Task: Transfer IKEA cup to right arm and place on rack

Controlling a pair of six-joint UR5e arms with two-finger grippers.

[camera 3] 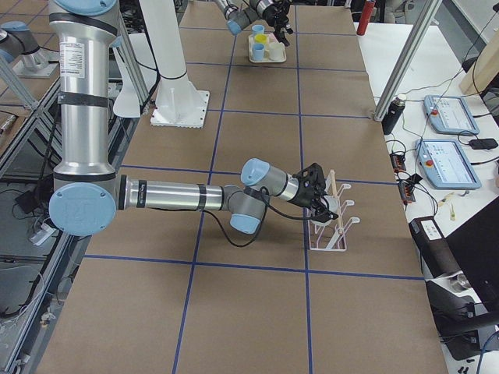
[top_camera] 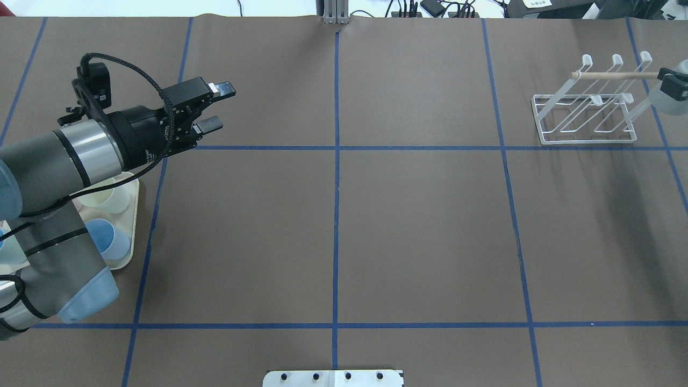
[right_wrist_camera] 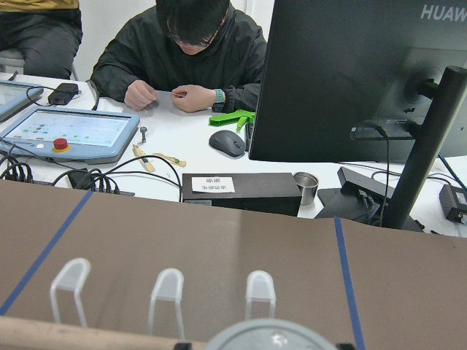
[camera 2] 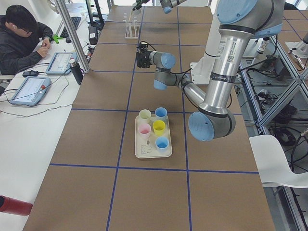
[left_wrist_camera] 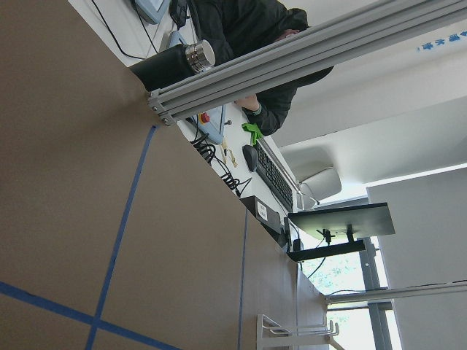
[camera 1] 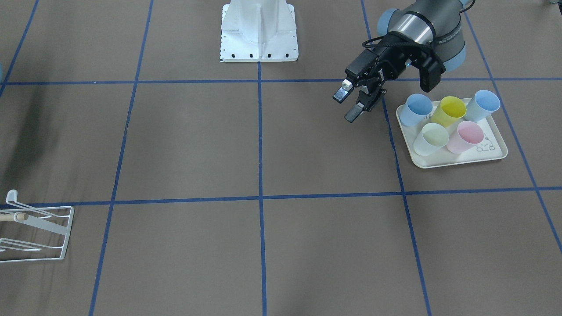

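At the table's far right edge, my right gripper (top_camera: 670, 92) is shut on a pale translucent IKEA cup (top_camera: 665, 103), held against the right end of the white wire rack (top_camera: 586, 119). The right wrist view shows the cup's round end (right_wrist_camera: 270, 337) at the bottom, with the rack's prongs (right_wrist_camera: 168, 292) just beyond it. In the right side view the right gripper (camera 3: 320, 202) hangs over the rack (camera 3: 331, 226). My left gripper (camera 1: 345, 107) hovers open and empty beside the cream tray (camera 1: 494, 153). The overhead view shows the left gripper (top_camera: 221, 107) above bare table.
The tray holds several coloured cups, among them a yellow one (camera 1: 450, 109) and a pink one (camera 1: 465, 136). The white robot base (camera 1: 259, 30) stands at the table's middle edge. A person (right_wrist_camera: 190, 51) sits at a desk beyond the rack, by a monitor (right_wrist_camera: 365, 73).
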